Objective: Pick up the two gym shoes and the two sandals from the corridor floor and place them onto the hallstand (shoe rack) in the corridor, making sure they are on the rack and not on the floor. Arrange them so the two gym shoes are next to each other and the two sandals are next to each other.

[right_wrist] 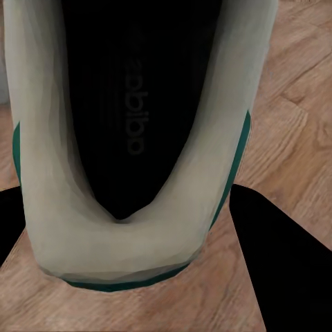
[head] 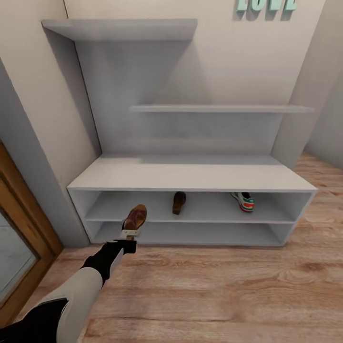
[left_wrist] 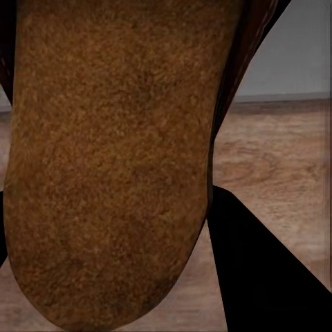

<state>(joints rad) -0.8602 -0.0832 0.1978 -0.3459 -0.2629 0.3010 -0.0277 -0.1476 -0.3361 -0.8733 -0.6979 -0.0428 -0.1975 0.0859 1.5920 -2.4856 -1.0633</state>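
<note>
I hold one brown sandal [head: 136,216] in my left gripper [head: 129,234], clamped at its heel end, with the toe pointing up and away toward the hallstand [head: 190,176]. It hangs just in front of the upper shelf compartment, near that compartment's left end and above the corridor floor [head: 214,286]. In my left wrist view the sandal's rough brown sole [left_wrist: 111,159] looms close, with the dark gripper finger [left_wrist: 270,277] beside it and floor planks beyond.

The second sandal [head: 179,202] lies inside the upper shelf compartment, near its middle, toe pointing in toward the back. A gym shoe [head: 244,201] sits in the same compartment toward its right end, well apart from that sandal, its green stripes and red-edged sole showing.

My right gripper grips the other gym shoe [right_wrist: 131,138]: in the right wrist view its off-white collar, dark insole and green trim sit between the dark fingers [right_wrist: 277,256], over the wooden floor.

The hallstand's top surface is pale grey, with two staggered shelves above it. Mint letters [head: 266,5] hang on the wall.
</note>
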